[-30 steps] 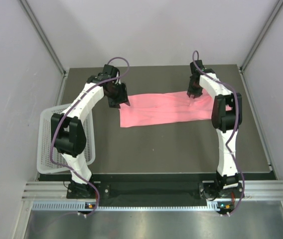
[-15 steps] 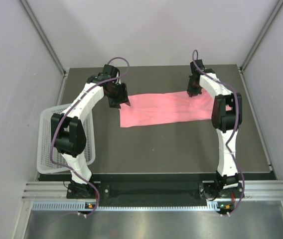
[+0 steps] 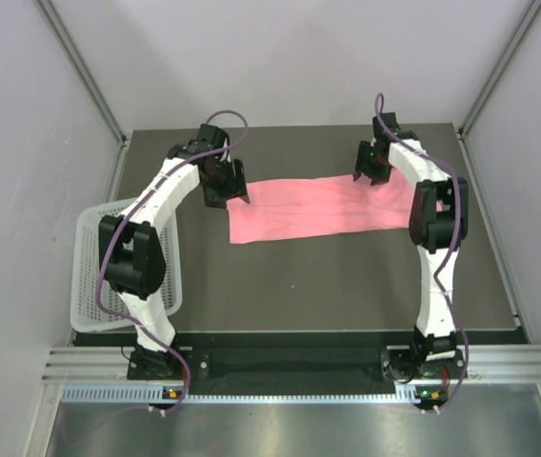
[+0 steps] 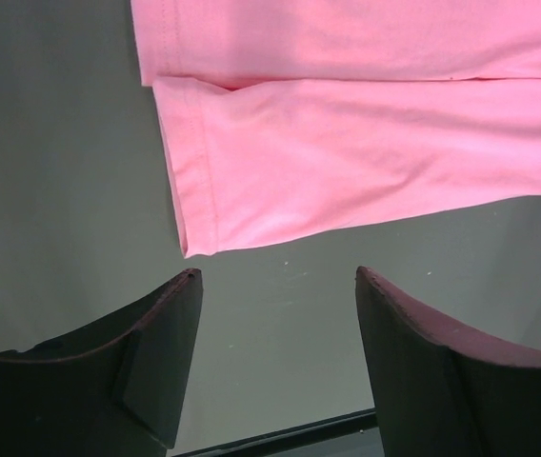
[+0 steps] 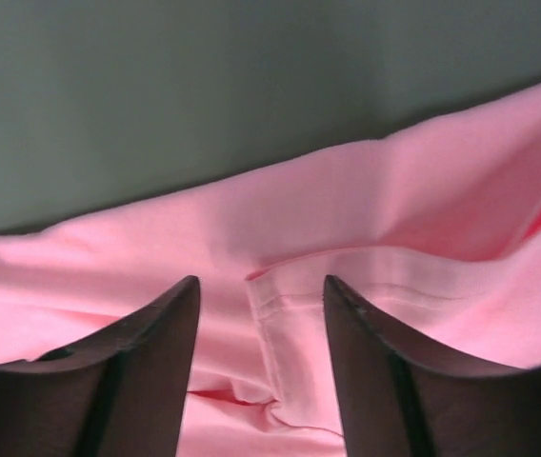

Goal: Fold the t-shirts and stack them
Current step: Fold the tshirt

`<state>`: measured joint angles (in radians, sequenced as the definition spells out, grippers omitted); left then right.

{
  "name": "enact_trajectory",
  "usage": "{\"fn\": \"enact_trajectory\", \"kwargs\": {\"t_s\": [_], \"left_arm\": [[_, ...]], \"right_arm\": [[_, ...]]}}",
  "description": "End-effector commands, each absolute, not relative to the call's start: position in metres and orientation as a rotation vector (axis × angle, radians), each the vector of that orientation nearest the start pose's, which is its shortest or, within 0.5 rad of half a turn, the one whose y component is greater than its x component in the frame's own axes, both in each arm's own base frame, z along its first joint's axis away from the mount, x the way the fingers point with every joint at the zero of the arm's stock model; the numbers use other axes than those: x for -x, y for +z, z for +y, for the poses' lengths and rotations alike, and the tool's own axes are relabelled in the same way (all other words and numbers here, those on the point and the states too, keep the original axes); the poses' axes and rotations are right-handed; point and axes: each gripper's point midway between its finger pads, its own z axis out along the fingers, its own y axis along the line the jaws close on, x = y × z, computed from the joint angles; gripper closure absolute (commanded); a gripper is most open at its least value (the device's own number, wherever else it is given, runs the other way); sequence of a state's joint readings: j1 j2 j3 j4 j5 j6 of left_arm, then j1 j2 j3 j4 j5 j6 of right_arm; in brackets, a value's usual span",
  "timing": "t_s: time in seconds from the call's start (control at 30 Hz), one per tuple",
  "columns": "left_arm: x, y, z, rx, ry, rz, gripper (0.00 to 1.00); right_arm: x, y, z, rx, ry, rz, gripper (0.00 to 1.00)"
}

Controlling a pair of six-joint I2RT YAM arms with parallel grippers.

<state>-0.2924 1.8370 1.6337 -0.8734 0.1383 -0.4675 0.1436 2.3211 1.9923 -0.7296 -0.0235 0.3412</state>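
Soft, even light falls from above; the walls (image 3: pixel 23 143) glow pale and shadows on the table (image 3: pixel 309 276) are faint. Through my left wrist the t-shirt (image 4: pixel 366 162) stitching reads sharp, while my dark fingers (image 4: pixel 156 371) blur. My right wrist view is softer, hazy throughout.

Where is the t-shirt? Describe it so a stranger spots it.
On the dark table, toward its far side, the t-shirt lies as a long flat strip between the left gripper and the right gripper. It is the only pink thing, unlike the white basket at the left edge.
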Motion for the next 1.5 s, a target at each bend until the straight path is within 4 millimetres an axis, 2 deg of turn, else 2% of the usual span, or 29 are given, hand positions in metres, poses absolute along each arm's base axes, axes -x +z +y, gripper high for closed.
{"fn": "enact_trajectory", "kwargs": {"t_s": [0.0,0.03,0.07,0.13,0.17,0.2,0.23,0.27,0.3,0.33,0.37,0.4,0.47,0.53,0.57,0.63,0.67,0.7,0.8,0.83,0.9,0.93,1.1,1.2,1.23,1.33,1.47], "left_arm": [[-0.399,0.148,-0.162,0.151,-0.382,2.693,0.29],[-0.398,0.143,-0.162,0.135,-0.374,2.712,0.28],[-0.398,0.144,-0.166,0.120,-0.383,2.714,0.28],[-0.396,0.139,-0.173,0.092,-0.416,2.734,0.28],[-0.395,0.137,-0.177,0.076,-0.421,2.742,0.28],[-0.392,0.133,-0.179,0.066,-0.423,2.754,0.28],[-0.390,0.128,-0.182,0.051,-0.417,2.766,0.28],[-0.385,0.124,-0.187,0.027,-0.410,2.780,0.27],[-0.384,0.120,-0.186,0.024,-0.378,2.785,0.27],[-0.382,0.117,-0.187,0.012,-0.365,2.790,0.27],[-0.375,0.110,-0.190,-0.010,-0.350,2.805,0.27],[-0.375,0.107,-0.192,-0.019,-0.342,2.797,0.27],[-0.368,0.101,-0.192,-0.022,-0.338,2.807,0.28],[-0.367,0.104,-0.193,-0.023,-0.357,2.792,0.28],[-0.364,0.103,-0.192,-0.027,-0.355,2.795,0.28],[-0.362,0.107,-0.191,-0.041,-0.356,2.791,0.28],[-0.362,0.109,-0.191,-0.046,-0.351,2.789,0.28],[-0.361,0.109,-0.189,-0.052,-0.344,2.792,0.28],[-0.357,0.113,-0.188,-0.061,-0.343,2.799,0.28],[-0.356,0.114,-0.188,-0.063,-0.345,2.800,0.28],[-0.354,0.119,-0.189,-0.064,-0.362,2.791,0.29],[-0.353,0.120,-0.189,-0.063,-0.367,2.790,0.30],[-0.351,0.126,-0.191,-0.048,-0.392,2.770,0.30],[-0.352,0.124,-0.191,-0.031,-0.393,2.771,0.31],[-0.352,0.123,-0.192,-0.026,-0.393,2.773,0.31],[-0.353,0.123,-0.195,-0.020,-0.415,2.769,0.32],[-0.353,0.122,-0.196,-0.007,-0.425,2.773,0.33]], "right_arm": [[-0.538,0.111,0.068,-0.296,0.244,2.502,0.43],[-0.534,0.127,0.055,-0.327,0.233,2.480,0.38],[-0.530,0.134,0.047,-0.354,0.224,2.474,0.36],[-0.514,0.133,0.029,-0.434,0.223,2.489,0.31],[-0.506,0.151,0.015,-0.506,0.241,2.447,0.28],[-0.488,0.135,0.011,-0.560,0.265,2.484,0.25],[-0.482,0.157,-0.007,-0.621,0.282,2.402,0.23],[-0.473,0.156,-0.012,-0.704,0.327,2.380,0.22],[-0.451,0.132,-0.015,-0.779,0.349,2.416,0.21],[-0.440,0.144,-0.030,-0.876,0.380,2.351,0.21],[-0.433,0.142,-0.032,-0.901,0.416,2.330,0.21],[-0.413,0.121,-0.033,-0.951,0.412,2.370,0.20],[-0.386,0.109,-0.046,-1.005,0.355,2.377,0.20],[-0.373,0.107,-0.054,-1.019,0.341,2.358,0.20],[-0.361,0.092,-0.055,-1.048,0.325,2.379,0.20],[-0.359,0.084,-0.066,-1.079,0.331,2.339,0.20],[-0.351,0.072,-0.064,-1.110,0.352,2.349,0.21],[-0.357,0.070,-0.068,-1.102,0.361,2.313,0.21],[-0.357,0.055,-0.082,-1.137,0.332,2.269,0.26],[-0.367,0.055,-0.087,-1.113,0.336,2.230,0.27],[-0.370,0.051,-0.088,-1.109,0.361,2.206,0.29],[-0.379,0.054,-0.091,-1.099,0.379,2.164,0.29],[-0.383,0.056,-0.090,-1.126,0.460,2.060,0.30],[-0.385,0.046,-0.090,-1.163,0.471,2.063,0.30],[-0.385,0.037,-0.091,-1.183,0.467,2.077,0.31],[-0.390,0.031,-0.099,-1.212,0.433,2.072,0.39],[-0.406,0.030,-0.116,-1.215,0.358,2.060,0.49]]}}
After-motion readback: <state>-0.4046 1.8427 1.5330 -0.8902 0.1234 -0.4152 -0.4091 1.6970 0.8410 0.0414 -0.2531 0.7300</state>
